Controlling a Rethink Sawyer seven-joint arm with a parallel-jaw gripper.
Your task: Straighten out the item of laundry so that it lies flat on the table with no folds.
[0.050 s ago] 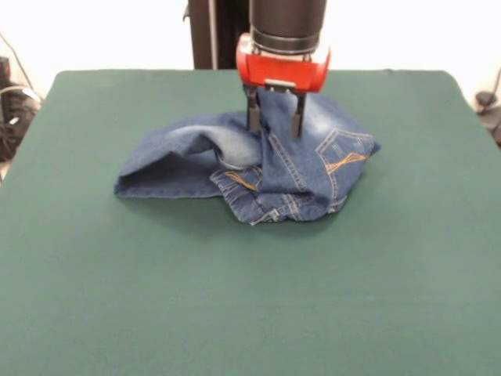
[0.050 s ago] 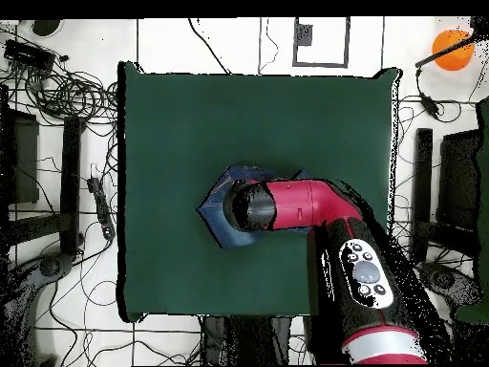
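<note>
Felt of the table (image 1: 250,305) lies bare across the near side, so there is plenty of room to spread cloth forward. Beyond that, toward the table's middle and slightly to the far side, the jeans (image 1: 196,168) sit bunched: one leg runs out flat to the left in the front view, while the seat and pockets are crumpled on the right with an orange-stitched pocket turned up. At the heap's far part, the gripper (image 1: 274,125) comes straight down, its two fingers (image 1: 253,117) open, with a raised ridge of denim between them. A pinch there would probably serve to lift or drag the fold open. From overhead, the arm (image 2: 296,204) hides most of the garment.
</note>
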